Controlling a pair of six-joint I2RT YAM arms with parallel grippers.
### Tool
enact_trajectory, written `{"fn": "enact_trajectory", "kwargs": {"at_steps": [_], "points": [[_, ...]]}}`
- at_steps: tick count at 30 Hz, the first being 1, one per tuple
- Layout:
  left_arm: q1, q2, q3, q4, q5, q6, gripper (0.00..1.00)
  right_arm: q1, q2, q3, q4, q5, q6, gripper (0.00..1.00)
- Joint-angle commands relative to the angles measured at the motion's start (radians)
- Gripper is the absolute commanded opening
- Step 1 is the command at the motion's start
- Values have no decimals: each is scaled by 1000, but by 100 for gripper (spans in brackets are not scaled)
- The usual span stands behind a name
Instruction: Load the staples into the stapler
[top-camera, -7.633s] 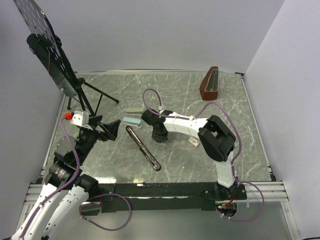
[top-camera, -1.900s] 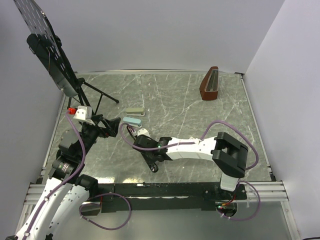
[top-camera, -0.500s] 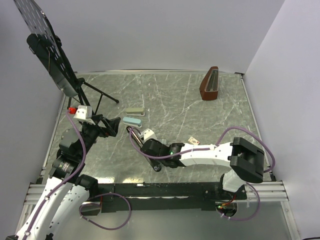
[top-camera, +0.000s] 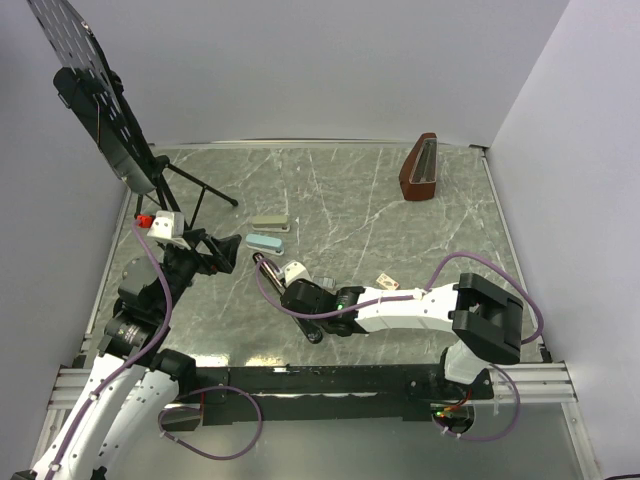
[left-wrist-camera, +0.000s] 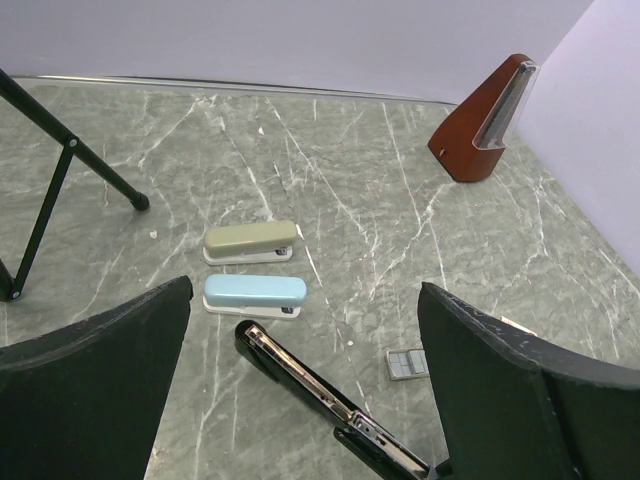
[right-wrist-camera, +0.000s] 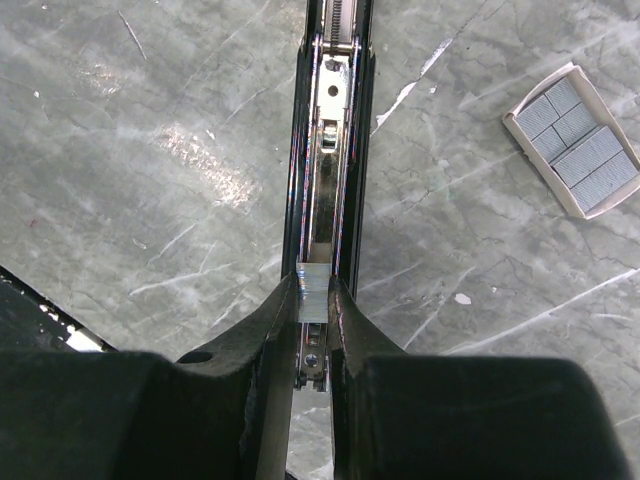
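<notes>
Moving nearer and left, the right gripper (right-wrist-camera: 316, 300) now hangs over the open black stapler (left-wrist-camera: 300, 375), which lies on the near part of the table (top-camera: 420, 220). It pinches the staples (right-wrist-camera: 313, 282) just above the silver rail (right-wrist-camera: 330, 170). The left gripper (left-wrist-camera: 305, 290) hangs spread wide, holding nothing. If the strip goes down crooked, it could catch the rail's edge and fall off.
</notes>
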Motion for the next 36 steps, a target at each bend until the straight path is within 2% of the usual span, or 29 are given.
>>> {"fn": "enact_trajectory", "kwargs": {"at_steps": [1,13,23,36], "points": [[5,-2,3,38,6,-7,99,8,14,9,15,-7,-13,16],[5,-5,3,38,7,-7,99,11,8,-3,29,7,-31,16],[5,-2,3,40,11,-7,100,11,-56,-6,66,16,-68,16],[6,0,3,40,14,-7,99,13,-18,-7,49,28,-70,16]]}}
